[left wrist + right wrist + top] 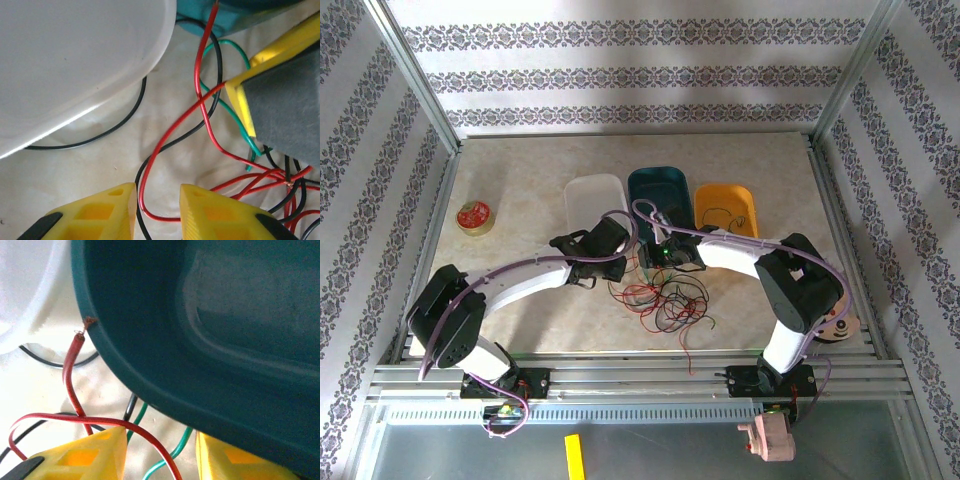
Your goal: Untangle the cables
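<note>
Beside teal tray (150,315), strand-picking stage: left gripper (158,195) and right gripper (160,440) both gape over cables (665,300), nothing clamped; next, close on red wire (175,127), draw it clear.

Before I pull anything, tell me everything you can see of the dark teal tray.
The dark teal tray is a smooth, plastic-looking oblong with rounded corners and a raised rim, sitting upright and open on the table between the white tray and the yellow tray. Its inside looks bare. The stripped end of a red wire reaches its near rim; whether it touches is unclear.
</note>
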Controlling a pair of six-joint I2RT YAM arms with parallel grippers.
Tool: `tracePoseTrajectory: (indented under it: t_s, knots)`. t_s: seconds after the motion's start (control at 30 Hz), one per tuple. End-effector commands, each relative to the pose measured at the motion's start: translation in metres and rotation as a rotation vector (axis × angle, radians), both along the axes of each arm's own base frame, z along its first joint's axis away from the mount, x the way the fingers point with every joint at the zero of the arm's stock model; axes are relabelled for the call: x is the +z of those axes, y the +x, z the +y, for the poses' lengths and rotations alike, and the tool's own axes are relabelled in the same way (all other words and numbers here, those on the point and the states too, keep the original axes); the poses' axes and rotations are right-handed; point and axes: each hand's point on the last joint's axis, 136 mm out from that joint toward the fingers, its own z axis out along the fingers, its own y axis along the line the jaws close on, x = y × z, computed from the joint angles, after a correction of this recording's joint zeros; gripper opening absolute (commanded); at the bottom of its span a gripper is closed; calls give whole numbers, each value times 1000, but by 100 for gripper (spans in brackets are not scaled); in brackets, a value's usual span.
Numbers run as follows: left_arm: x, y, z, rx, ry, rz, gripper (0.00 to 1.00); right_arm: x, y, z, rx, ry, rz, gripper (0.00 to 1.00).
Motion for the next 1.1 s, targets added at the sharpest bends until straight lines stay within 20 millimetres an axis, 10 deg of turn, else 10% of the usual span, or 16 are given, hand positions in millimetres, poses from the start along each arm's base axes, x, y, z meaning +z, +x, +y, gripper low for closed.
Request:
tracePoseTrajectory:
  t_s: [0.0, 0.6, 0.9, 1.07]
  knots:
    - [-9, 0, -2, 8, -16, 20, 28, 18, 8, 0, -32, 60, -50, 42]
    - [-36, -3, -5, -15, 7, 68, 23, -3, 8, -13, -90, 38, 3, 38]
    - [-43, -5, -1, -10, 28, 82, 22, -14, 11, -3, -78, 29, 24, 8]
    - [-44, -4, -2, -8, 28, 82, 17, 12, 8, -8, -83, 42, -71, 0]
